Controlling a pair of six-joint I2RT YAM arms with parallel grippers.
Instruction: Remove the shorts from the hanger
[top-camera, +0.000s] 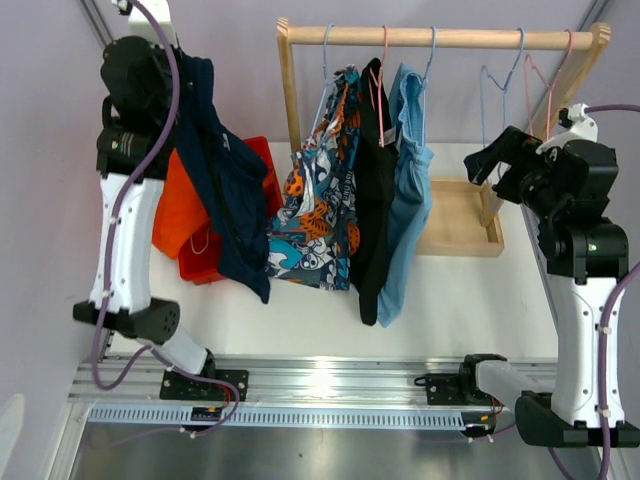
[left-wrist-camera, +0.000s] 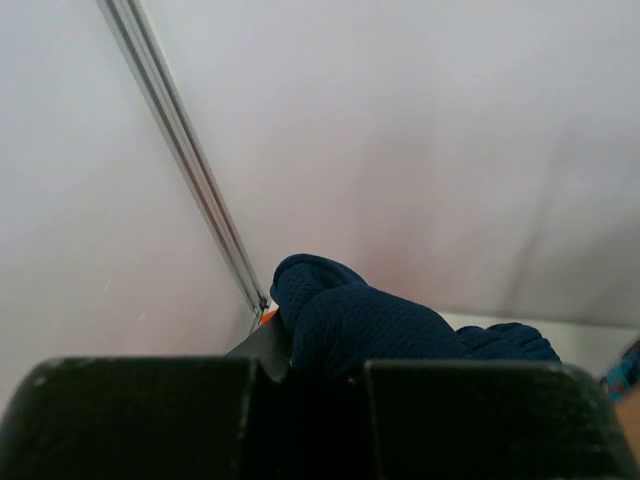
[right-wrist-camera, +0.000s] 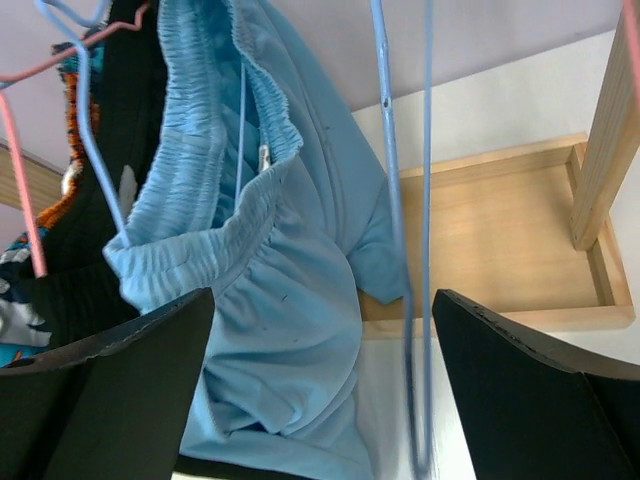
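Observation:
My left gripper (top-camera: 190, 72) is raised at the far left and shut on the navy shorts (top-camera: 228, 190), which hang from it free of any hanger. In the left wrist view the navy fabric (left-wrist-camera: 370, 322) bunches between the fingers of that gripper (left-wrist-camera: 310, 372). The orange shorts (top-camera: 185, 215) lie in the red basket behind them. The patterned shorts (top-camera: 318, 205), black shorts (top-camera: 372, 180) and light blue shorts (top-camera: 408, 195) hang on hangers from the wooden rod (top-camera: 450, 38). My right gripper (top-camera: 487, 160) is open and empty, right of the light blue shorts (right-wrist-camera: 260, 300).
Empty blue (top-camera: 500, 75) and pink (top-camera: 550, 80) hangers hang at the rod's right end. The blue one (right-wrist-camera: 405, 250) hangs between my right fingers. The rack's wooden base tray (right-wrist-camera: 500, 240) and upright post (right-wrist-camera: 610, 130) stand close by. Purple walls enclose the back.

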